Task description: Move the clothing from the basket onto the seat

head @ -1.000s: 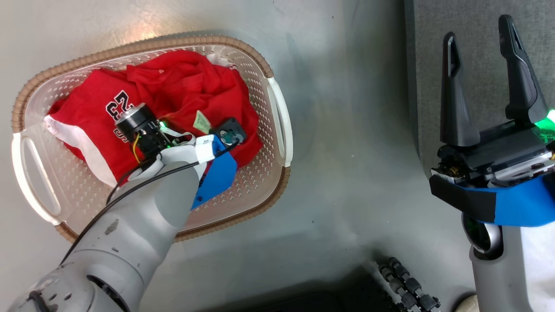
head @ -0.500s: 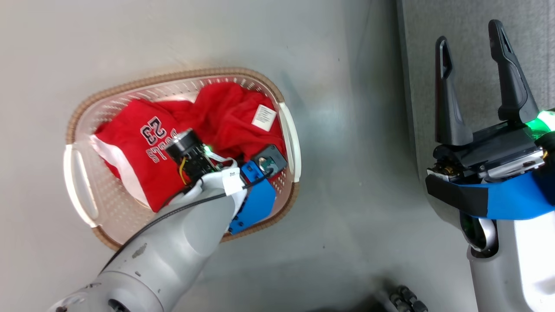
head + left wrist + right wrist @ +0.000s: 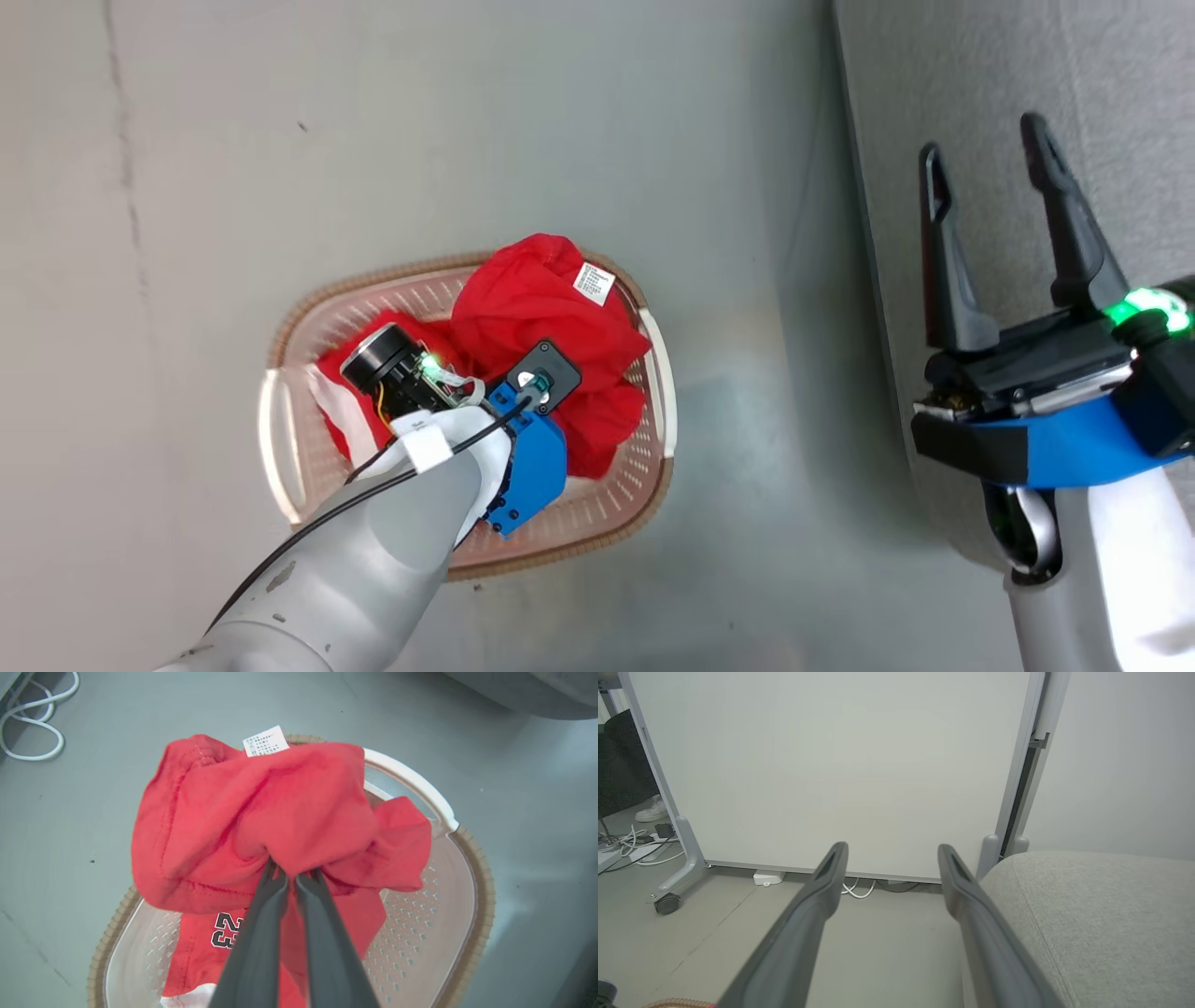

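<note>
Grey floor (image 3: 467,121) is taking up most of the head view, lying wide open from 9 round to 12 o'clock. The light-grey seat (image 3: 1102,75) is running down the 3 o'clock side, its rounded edge facing the basket with a bare lane of floor between them. In the right wrist view a white wheeled partition (image 3: 831,765) is standing at 12 o'clock, beyond the cushion's corner.

The basket (image 3: 597,537) is sitting on the floor at 8 o'clock of centre, well apart from the seat. The left gripper (image 3: 290,873) is clenching a fold of the red tagged garment (image 3: 261,812), holding it bunched above the basket and spilling past the brown rim from 10 to 12 o'clock in the left wrist view. The "23" jersey (image 3: 205,947) is lying in the basket underneath. I cannot tell whether the two are touching.

The right gripper (image 3: 980,135) is hanging over the seat's edge at 3 o'clock, fingers spread and gripping nothing. The white tag (image 3: 265,740) is sticking up at the garment's 12 o'clock.
</note>
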Controlling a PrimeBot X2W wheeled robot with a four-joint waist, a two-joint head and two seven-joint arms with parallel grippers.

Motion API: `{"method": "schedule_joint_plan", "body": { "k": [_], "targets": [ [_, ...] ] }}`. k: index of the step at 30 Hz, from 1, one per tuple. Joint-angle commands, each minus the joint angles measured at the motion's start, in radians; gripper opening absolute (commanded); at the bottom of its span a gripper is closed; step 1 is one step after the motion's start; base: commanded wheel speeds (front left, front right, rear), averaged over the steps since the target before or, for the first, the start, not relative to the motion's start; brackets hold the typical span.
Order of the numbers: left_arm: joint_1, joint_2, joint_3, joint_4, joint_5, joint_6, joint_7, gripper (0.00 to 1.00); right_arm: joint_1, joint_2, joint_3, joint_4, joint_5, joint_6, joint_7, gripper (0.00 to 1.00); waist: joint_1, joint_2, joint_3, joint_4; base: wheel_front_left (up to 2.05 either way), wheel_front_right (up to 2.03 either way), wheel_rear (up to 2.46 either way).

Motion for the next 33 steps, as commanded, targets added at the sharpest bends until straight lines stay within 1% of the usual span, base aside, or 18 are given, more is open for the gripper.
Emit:
{"method": "schedule_joint_plan", "body": {
  "k": [1, 6, 14, 23, 33],
  "targets": [
    [0.018, 0.000, 0.010, -0.004, -0.022, 0.003, -0.027, 0.00, 0.024, -0.006, -0.002, 0.013, 0.004, 0.000, -0.003, 1.00, 0.0001, -0.0001, -0.079, 0.027, 0.00, 0.00, 0.00],
    [0.042, 0.000, 0.040, -0.009, -0.081, 0.017, -0.093, 0.00, 0.064, -0.009, 0.003, 0.043, 0.006, 0.000, -0.003, 1.00, 0.0001, -0.0001, -0.173, 0.049, 0.00, 0.00, 0.00],
    [0.045, -0.001, 0.092, 0.006, -0.158, 0.009, -0.172, 0.00, 0.125, -0.005, 0.005, 0.080, 0.010, 0.000, -0.003, 1.00, 0.0001, -0.0001, -0.307, 0.084, 0.00, 0.00, 0.00],
    [0.045, 0.003, 0.151, -0.011, -0.207, 0.000, -0.194, 0.00, 0.188, 0.007, 0.004, 0.106, 0.016, 0.000, -0.003, 1.00, 0.0001, -0.0001, -0.437, 0.103, 0.00, 0.00, 0.00],
    [0.038, 0.043, 0.209, -0.124, -0.208, -0.005, -0.194, 0.00, 0.269, 0.023, -0.012, 0.131, 0.015, 0.000, -0.003, 1.00, 0.0001, -0.0001, -0.558, 0.119, 0.00, 0.00, 0.00]
  ]
}}
